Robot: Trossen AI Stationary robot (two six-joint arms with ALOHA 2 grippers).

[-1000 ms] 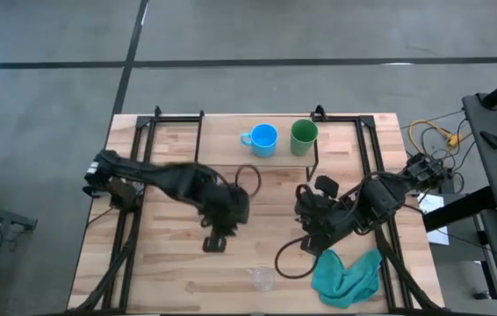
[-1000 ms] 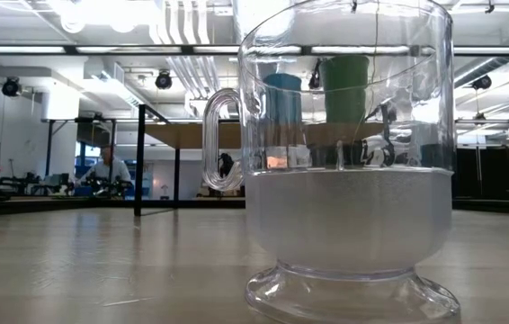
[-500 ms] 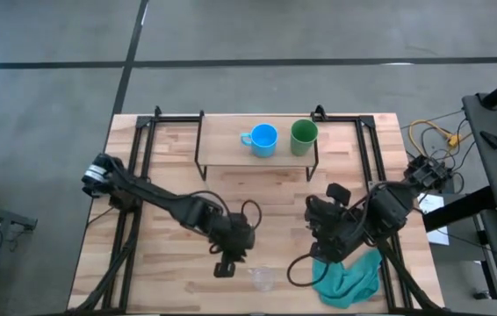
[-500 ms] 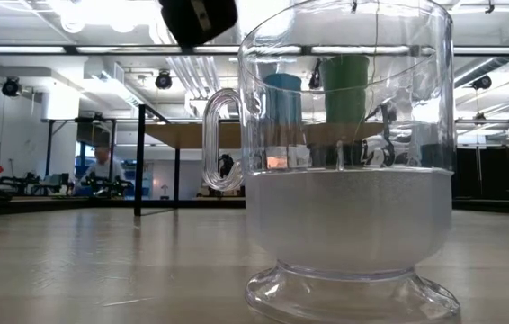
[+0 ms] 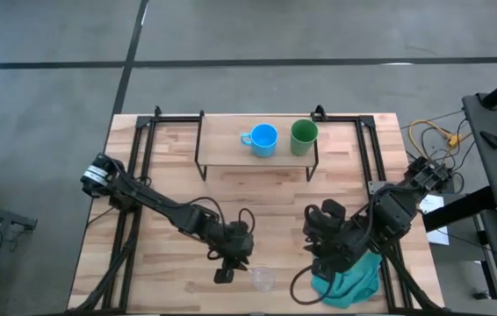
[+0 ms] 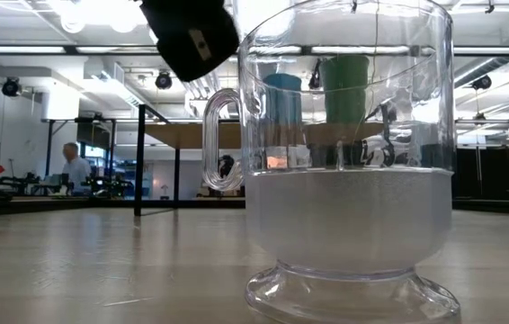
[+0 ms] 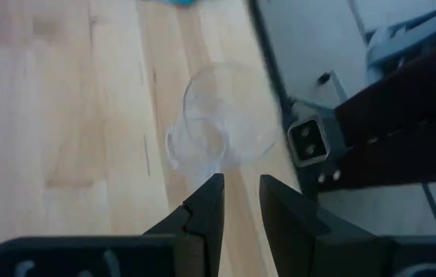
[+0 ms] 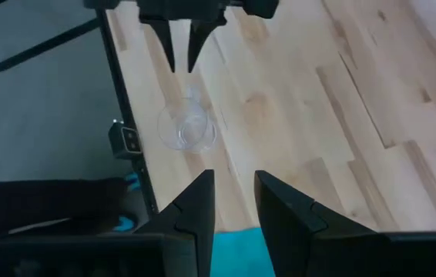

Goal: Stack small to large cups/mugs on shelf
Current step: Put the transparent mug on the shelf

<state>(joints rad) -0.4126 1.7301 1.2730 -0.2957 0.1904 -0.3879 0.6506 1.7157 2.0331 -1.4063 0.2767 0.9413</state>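
Blue mug (image 5: pixel 263 140), green cup (image 5: pixel 303 137) upright on shelf (image 5: pixel 222 152); glass cup (image 5: pixel 262 278) on tabletop.

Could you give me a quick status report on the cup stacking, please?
Left gripper nearly shut, empty, just short of glass cup. Right gripper empty, over cloth. Blue mug, green cup on shelf.

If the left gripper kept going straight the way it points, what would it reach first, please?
Most likely the small clear glass cup: it stands just ahead of the left gripper, in line with the narrow gap between its fingers.

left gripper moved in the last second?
Yes. In the high view the left gripper has travelled from mid-table toward the near edge, away from the shelf, and now sits just beside the glass cup, fingers narrowly apart.
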